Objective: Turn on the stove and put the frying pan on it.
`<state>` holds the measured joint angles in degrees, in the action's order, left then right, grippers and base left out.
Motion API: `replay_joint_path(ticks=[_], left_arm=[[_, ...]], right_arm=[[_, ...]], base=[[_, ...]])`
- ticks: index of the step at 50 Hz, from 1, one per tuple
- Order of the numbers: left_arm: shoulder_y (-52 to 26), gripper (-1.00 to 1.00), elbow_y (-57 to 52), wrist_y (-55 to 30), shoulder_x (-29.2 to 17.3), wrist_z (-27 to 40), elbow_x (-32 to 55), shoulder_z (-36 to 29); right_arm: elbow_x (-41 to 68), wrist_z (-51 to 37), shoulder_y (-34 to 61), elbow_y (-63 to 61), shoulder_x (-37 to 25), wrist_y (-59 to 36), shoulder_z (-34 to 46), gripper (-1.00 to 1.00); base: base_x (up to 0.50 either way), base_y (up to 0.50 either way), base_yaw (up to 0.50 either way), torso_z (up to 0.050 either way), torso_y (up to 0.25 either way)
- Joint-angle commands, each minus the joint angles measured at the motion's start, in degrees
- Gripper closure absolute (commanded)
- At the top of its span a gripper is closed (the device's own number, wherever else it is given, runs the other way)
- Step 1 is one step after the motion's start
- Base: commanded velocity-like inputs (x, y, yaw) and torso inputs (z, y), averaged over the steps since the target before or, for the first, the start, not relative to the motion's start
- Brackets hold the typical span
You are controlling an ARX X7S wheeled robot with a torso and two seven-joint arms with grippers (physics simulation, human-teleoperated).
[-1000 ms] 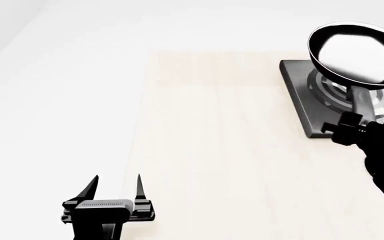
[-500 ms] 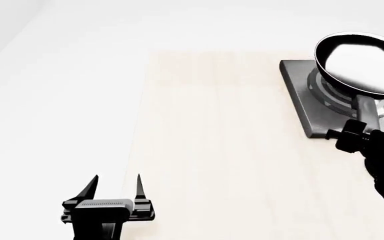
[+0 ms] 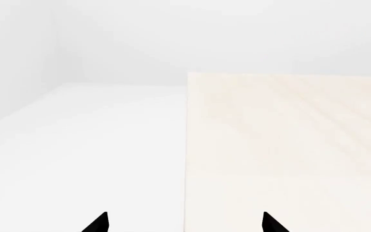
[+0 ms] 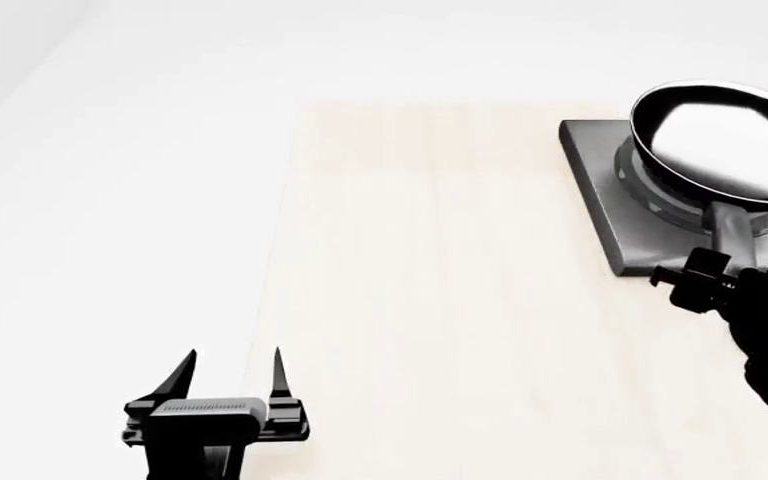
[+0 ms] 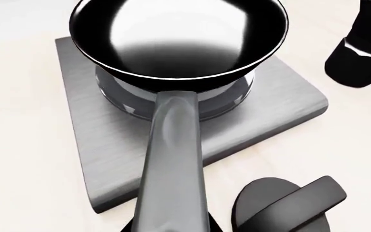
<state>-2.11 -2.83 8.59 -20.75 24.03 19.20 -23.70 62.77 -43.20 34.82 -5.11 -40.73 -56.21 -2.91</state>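
Lowered since a moment ago, the frying pan point(image 4: 722, 142) now sits over the stove point(image 4: 611, 200) burner, handle clamped in the right gripper point(image 4: 707, 278), left gripper point(image 4: 235, 368) idle with fingers wide; placing step, next needs release

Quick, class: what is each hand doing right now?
Left hand: open, holding nothing.
Right hand: closed on the frying pan handle.

Table point(image 4: 438, 300): you are looking at a pale wood top, faint grain running away from you, its left edge lying straight against plain white floor point(image 4: 104, 230). Moka pot point(image 5: 364, 46): black body showing just beside the slab's far corner, cut off by the frame.
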Motion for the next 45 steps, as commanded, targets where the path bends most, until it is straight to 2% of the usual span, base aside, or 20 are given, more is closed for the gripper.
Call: replay_joint_path(ticks=[1,35,36,45], left_arm=[[-0.16,-1.0,0.18,0.03,0.0,0.04,0.12,-0.1],[0.15,-1.0,-0.37,0.09,-0.4,0.53,0.28,-0.31],[0.16,-1.0,-0.36,0.12,-0.4,0.54,0.26,-0.33],[-0.28,-1.0,0.13,0.14,-0.23,0.47,0.31,-0.47]], right_arm=[[-3.78,0.89,1.79,0.05,-0.35,0.64,-0.7,1.0],[-3.89,1.15,0.31,0.22,0.18,1.85,-0.68,1.0],[-3.65,1.18,0.29,0.25,0.2,1.7,-0.74,-1.0],[-2.93,0.61,0.61,-0.62,-0.15,0.9,-0.9,-1.0]], base=[[0.0,0.0,0.0,0.0,0.0],[0.0,0.0,0.0,0.001,0.002],[0.0,0.0,0.0,0.0,0.0],[0.0,0.0,0.0,0.0,0.0]])
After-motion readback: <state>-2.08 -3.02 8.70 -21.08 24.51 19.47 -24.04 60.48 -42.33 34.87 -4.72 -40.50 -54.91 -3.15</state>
